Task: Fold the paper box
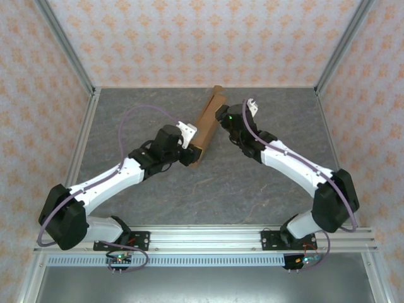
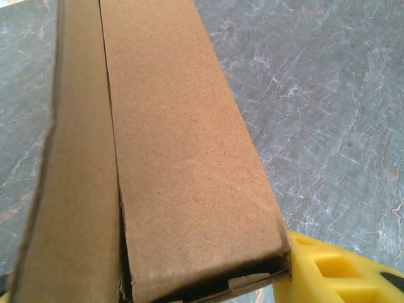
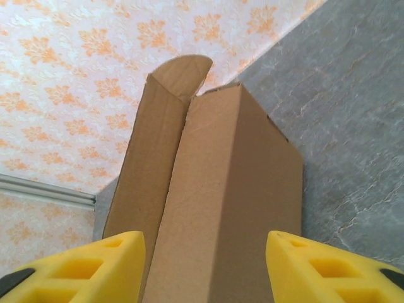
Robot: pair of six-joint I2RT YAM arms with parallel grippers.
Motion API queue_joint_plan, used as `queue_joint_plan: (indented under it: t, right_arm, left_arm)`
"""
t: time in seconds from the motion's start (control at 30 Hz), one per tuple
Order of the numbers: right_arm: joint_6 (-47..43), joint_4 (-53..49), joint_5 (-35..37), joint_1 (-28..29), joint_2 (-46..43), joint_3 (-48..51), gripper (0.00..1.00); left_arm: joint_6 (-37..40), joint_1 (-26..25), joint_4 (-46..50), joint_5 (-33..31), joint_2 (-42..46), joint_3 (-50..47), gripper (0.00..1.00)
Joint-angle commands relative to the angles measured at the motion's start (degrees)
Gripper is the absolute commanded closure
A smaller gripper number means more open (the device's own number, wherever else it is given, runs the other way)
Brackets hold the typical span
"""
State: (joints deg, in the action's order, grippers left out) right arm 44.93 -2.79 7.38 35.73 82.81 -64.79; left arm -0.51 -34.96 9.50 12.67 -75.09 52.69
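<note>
paper box (image 1: pixel 205 126) on the tabletop (image 1: pixel 252 183), a hand at each side.
top: left hand (image 1: pixel 189 144) at near end, right hand (image 1: pixel 222 115) at flank, likely bracing the walls. left wrist: box against one finger (image 2: pixel 334 271); clamped or not, cannot tell. right wrist: fingers (image 3: pixel 95 265) apart, straddling box.

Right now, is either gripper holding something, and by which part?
The left gripper appears to clamp the paper box across one end; the right gripper stands open astride the other end.

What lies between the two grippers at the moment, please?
The paper box lies between the left gripper and the right gripper, seen in the top view; the right wrist view shows it between that gripper's fingers.
</note>
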Motion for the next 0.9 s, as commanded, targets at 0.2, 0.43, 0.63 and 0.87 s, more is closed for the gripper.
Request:
queue_joint_plan:
  t: [0.2,0.43,0.63,0.87]
  right_arm:
    - [-28.1,-9.4,-15.7,-9.1,-7.2,-3.9,0.43]
    - [-48.6,-18.9,-33.0,-17.6,-6.7,-6.1,0.42]
    - [-58.4,-18.5,-39.3,-23.0,-10.1,-2.6,0.44]
    - [-69.5,-29.2,-40.9,-23.4,-9.5,-4.2,0.43]
  left_arm:
    - [12.3,4.2,0.2,12.9,6.0,-3.8,0.5]
    - [28.3,7.7,3.8,23.8,9.3,-4.4,0.44]
    - [38.3,10.9,14.8,26.1,5.2,0.4,0.44]
    - [45.6,14.2,17.5,32.5,0.9,3.0,0.43]
